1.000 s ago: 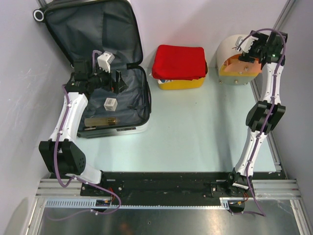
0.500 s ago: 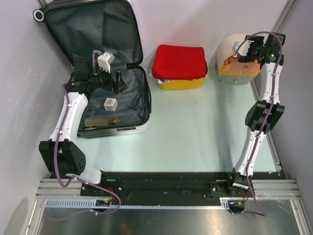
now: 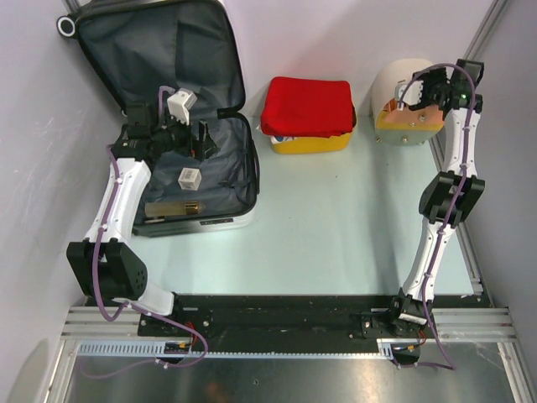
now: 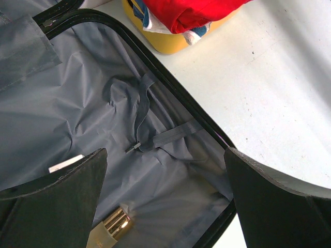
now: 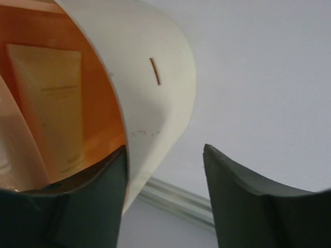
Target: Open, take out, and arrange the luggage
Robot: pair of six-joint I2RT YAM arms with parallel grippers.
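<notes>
The luggage point(image 3: 228, 172) lies open at the back left, its lid leaning on the wall and its dark grey lining point(image 4: 93, 103) showing. A small white cube box point(image 3: 190, 177) and a flat gold-capped box point(image 3: 172, 207) lie inside; the gold cap point(image 4: 114, 226) shows between the left fingers. My left gripper point(image 3: 200, 139) point(image 4: 165, 199) hovers open over the lower half, holding nothing. My right gripper point(image 3: 417, 91) point(image 5: 165, 150) is at the round cream-and-orange drawer box point(image 3: 407, 105). Its jaws stand apart, straddling the cream shell's edge point(image 5: 155, 77), with a gap on the right side.
A yellow basket point(image 3: 309, 143) point(image 4: 168, 44) topped with a red cloth point(image 3: 307, 105) point(image 4: 199, 13) stands between the luggage and the drawer box. A pale carton point(image 5: 49, 108) stands inside the orange compartment. Walls and a metal rail point(image 5: 181, 202) close in behind and right.
The right gripper has shifted slightly left and down onto the drawer box, and its jaws have narrowed around the shell's edge. The left arm has not moved.
</notes>
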